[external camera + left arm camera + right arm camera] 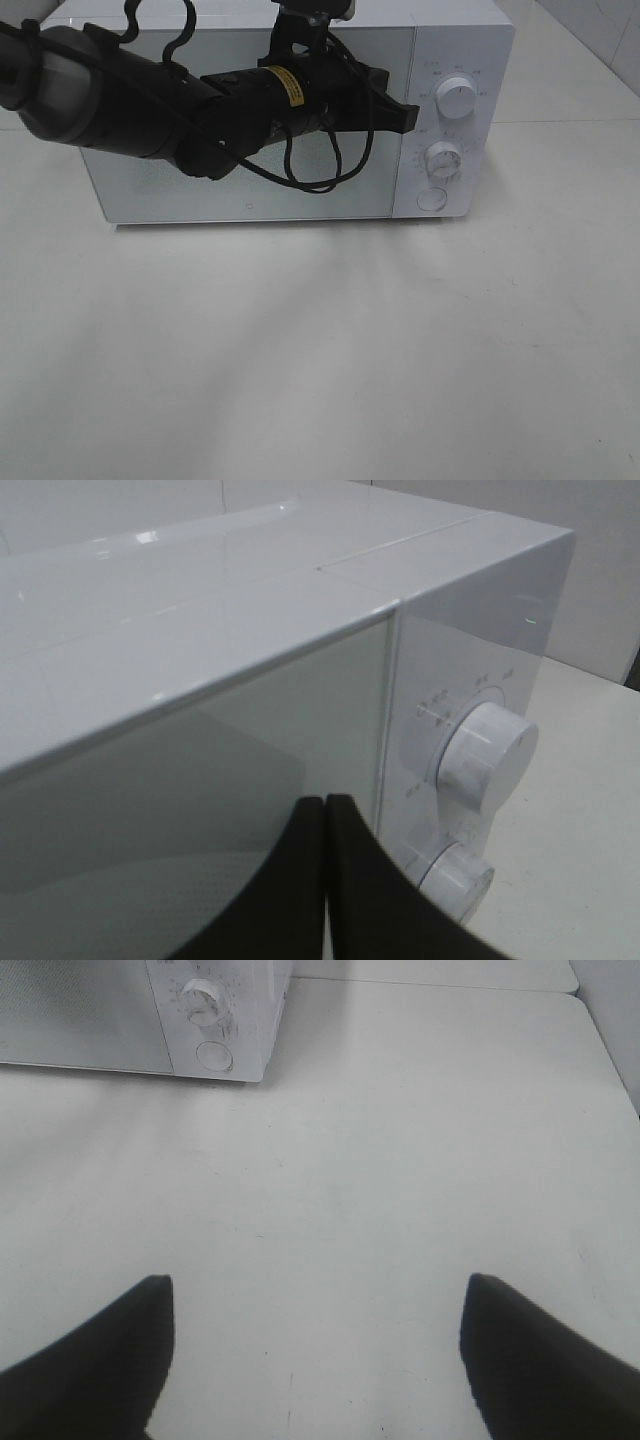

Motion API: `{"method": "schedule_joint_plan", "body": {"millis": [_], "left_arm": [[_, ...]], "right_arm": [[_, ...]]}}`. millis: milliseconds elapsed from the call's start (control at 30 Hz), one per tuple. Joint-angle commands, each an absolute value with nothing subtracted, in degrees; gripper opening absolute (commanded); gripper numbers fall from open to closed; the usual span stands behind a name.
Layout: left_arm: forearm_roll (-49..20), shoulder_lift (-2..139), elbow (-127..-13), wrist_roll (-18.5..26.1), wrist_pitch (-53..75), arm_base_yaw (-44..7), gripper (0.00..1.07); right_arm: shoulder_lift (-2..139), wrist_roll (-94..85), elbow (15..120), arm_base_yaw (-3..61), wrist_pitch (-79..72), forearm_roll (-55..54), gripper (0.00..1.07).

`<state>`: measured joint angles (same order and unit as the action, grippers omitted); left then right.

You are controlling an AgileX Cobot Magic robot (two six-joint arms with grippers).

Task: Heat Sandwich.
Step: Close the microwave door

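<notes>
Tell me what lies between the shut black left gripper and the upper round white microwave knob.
Left wrist view: between the left gripper and the upper knob, only the door's edge and a white control-panel strip.

The black left arm (150, 110) carries a rounded grey shell (60, 85), a small yellow label (297, 90) and looping black cables (313, 187); its fingers (290, 880) are smooth black wedges.

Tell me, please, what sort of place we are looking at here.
Probably a robot test bench staged as a kitchen corner: a white microwave stands on a plain white table, and the left gripper is up at its front, near the dials.
</notes>
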<state>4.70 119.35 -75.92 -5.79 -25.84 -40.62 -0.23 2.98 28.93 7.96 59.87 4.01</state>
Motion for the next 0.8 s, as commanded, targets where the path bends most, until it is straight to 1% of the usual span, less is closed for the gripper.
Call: {"method": "schedule_joint_plan", "body": {"millis": [33,333,467,600,633,800], "left_arm": [[1.03,119.12,-76.95,-6.99,-26.76,-39.48,0.00],[3.78,118.77,-76.55,-6.82,-24.52,-43.03,0.00],[3.90,115.16,-71.73,-6.82,-24.18,-45.15,0.00],[3.90,112.99,-68.75,-6.88,-23.95,-45.55,0.00],[3.84,111.33,-66.81,-7.05,-22.35,-46.12,0.00],[3.84,107.83,-63.94,-7.05,-16.96,-46.52,0.01]], "right_arm": [[-1.72,2.81,28.88,7.73,59.64,3.84,0.76],[-1.72,2.81,28.88,7.73,59.64,3.84,0.76],[-1.72,2.81,28.88,7.73,59.64,3.84,0.76],[-1.72,2.81,28.88,7.73,59.64,3.84,0.76],[-1.72,2.81,28.88,7.73,59.64,3.84,0.76],[-1.72,2.81,28.88,7.73,59.64,3.84,0.76]]}}
